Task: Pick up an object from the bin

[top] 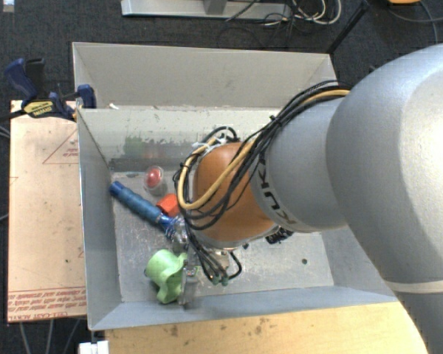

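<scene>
The jaws hang low over the near left part of the bin [97, 220], under the arm's orange cover [225, 198] and its looped cables [245, 150]. Whether they are spread or pressed together cannot be told, since wiring and the cover hide their lower end. Just beside the jaws, toward the view's left, lies a pale green lump [165, 270] of soft, rounded shape; it looks to be touching them, though nothing shows it between them. The lump sits close to the bin's front wall, which runs just below the jaws, so little room is left on that side. Beyond the lump there is a strip of bare floor before the left wall. Above and to the left of the jaws a blue rod [135, 200] lies slanted across the floor, an orange piece at the end nearer them, and that end comes close under the cover. Farther back, past the rod, a small red ball [154, 175] rests near the rear wall, well apart from the jaws. To their right the floor is bare and open up to a small black piece [278, 234] by the arm [369, 161].
</scene>
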`<state>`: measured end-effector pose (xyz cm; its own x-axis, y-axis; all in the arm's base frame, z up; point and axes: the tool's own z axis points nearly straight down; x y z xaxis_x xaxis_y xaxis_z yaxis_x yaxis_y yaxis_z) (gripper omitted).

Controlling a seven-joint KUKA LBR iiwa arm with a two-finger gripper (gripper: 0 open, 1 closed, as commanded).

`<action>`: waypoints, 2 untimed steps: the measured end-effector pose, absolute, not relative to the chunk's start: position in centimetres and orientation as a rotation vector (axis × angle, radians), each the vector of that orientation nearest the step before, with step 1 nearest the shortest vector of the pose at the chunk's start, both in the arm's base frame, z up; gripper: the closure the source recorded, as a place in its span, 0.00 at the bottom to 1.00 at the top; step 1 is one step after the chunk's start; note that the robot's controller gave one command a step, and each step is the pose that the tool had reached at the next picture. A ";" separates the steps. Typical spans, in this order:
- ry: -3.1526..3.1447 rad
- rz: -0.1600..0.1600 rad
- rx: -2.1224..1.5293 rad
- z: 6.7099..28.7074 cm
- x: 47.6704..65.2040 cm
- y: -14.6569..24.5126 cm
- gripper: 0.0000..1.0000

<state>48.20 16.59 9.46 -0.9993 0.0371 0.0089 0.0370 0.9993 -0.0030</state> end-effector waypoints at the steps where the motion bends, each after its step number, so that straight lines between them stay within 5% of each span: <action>1: -3.143 -0.003 -0.059 9.8 48.6 16.8 1.00; 2: -3.150 -0.007 -0.046 17.3 50.5 18.4 1.00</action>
<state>50.49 18.36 17.27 -0.9995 0.0295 -0.0086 0.0295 0.9996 0.0045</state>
